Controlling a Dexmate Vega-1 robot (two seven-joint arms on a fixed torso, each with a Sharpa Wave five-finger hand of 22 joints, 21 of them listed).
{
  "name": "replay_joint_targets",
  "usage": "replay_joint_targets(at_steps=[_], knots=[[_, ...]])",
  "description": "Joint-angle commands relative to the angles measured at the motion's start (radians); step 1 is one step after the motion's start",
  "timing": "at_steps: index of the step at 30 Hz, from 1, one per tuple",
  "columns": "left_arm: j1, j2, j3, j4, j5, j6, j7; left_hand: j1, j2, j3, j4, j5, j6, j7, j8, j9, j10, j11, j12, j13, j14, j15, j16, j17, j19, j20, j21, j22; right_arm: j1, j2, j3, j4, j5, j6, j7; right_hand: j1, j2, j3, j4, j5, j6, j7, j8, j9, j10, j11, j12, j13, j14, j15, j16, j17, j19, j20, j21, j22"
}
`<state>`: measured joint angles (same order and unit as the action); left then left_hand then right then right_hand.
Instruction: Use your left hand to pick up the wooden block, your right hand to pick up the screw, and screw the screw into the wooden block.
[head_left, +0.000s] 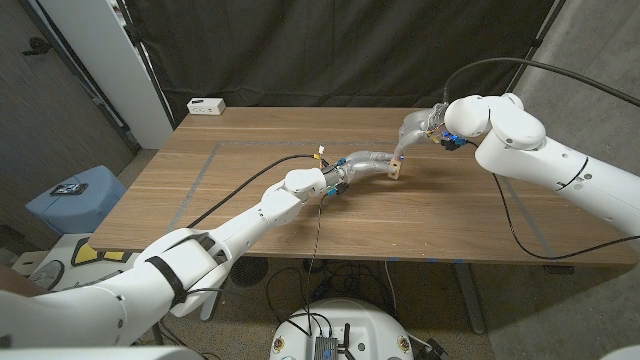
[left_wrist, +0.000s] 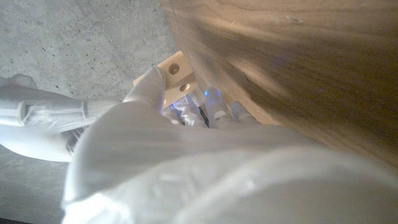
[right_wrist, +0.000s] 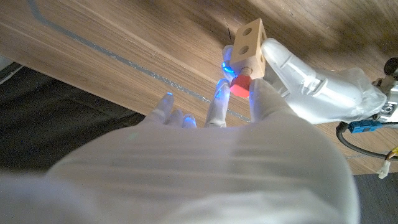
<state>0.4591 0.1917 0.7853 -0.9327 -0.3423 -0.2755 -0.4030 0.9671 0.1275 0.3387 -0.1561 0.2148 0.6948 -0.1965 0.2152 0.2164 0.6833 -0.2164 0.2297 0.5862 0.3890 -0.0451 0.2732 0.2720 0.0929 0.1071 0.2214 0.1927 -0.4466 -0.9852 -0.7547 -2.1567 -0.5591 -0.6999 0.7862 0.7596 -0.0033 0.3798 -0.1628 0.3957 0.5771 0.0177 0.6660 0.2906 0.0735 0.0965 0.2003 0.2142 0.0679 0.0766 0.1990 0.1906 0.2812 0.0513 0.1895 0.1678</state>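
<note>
Over the table's middle-right, left hand (head_left: 362, 163) grips the wooden block (head_left: 396, 167) at its fingertips, held up off the table (head_left: 250, 200). Left wrist view: block (left_wrist: 175, 72) sits beyond the hand's (left_wrist: 155, 143) fingers, two round holes on the pale face. Right hand (head_left: 418, 127) is at about 1 o'clock from the block, fingertips touching it. Right wrist view: right hand (right_wrist: 205, 162) pinches the screw (right_wrist: 241, 86), red head between thumb and a finger, other fingers spread with blue lights at the tips. Screw head sits just off the block's (right_wrist: 250, 42) near end; a bit of shaft shows between, cannot tell how deep it is. Left hand (right_wrist: 311, 87) holds the block from the other side in that view.

Outward: black cable (head_left: 240, 185) runs along the left arm over the table toward 8 o'clock. Faint taped rectangle outline (head_left: 205, 170) on the wood. White box (head_left: 206, 105) at the far left corner, roughly 10 o'clock from the hands. Black curtain (head_left: 340, 50) behind the table. Blue stool (head_left: 75, 200) with a small dark thing on top, on the floor at 9 o'clock.
</note>
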Motion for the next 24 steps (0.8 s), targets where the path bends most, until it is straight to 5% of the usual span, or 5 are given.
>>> replay_joint_targets(at_steps=[1,24], knots=[[-0.012,-0.013,0.002,0.029,0.0,-0.011,-0.01,0.0,0.008,0.008,0.002,0.006,0.008,0.001,0.004,0.004,0.008,0.0,0.005,0.002,0.007,-0.081,-0.005,0.001,-0.002,0.006,0.005,0.002,-0.01,-0.003,0.004,0.003,0.003,0.0,-0.012,0.014,-0.001,0.005,0.001,0.002,0.015,-0.001,0.009,0.006,0.009,-0.001,0.009,0.002,0.007,-0.003,0.003,0.0,0.007,-0.001,0.005,0.002],[-0.003,-0.006,0.001,0.012,-0.002,-0.005,-0.009,-0.003,0.009,0.009,0.003,0.006,0.009,0.0,0.005,0.004,0.008,0.0,0.005,0.002,0.007,-0.08,-0.005,0.001,-0.002,0.006,0.005,0.002,-0.018,0.007,-0.004,-0.006,-0.035,-0.023,-0.036,0.028,0.001,0.005,0.0,-0.01,0.1,-0.011,0.054,0.014,0.072,-0.016,0.025,0.001,0.049,-0.028,0.014,0.001,0.044,-0.019,0.012,0.002]])
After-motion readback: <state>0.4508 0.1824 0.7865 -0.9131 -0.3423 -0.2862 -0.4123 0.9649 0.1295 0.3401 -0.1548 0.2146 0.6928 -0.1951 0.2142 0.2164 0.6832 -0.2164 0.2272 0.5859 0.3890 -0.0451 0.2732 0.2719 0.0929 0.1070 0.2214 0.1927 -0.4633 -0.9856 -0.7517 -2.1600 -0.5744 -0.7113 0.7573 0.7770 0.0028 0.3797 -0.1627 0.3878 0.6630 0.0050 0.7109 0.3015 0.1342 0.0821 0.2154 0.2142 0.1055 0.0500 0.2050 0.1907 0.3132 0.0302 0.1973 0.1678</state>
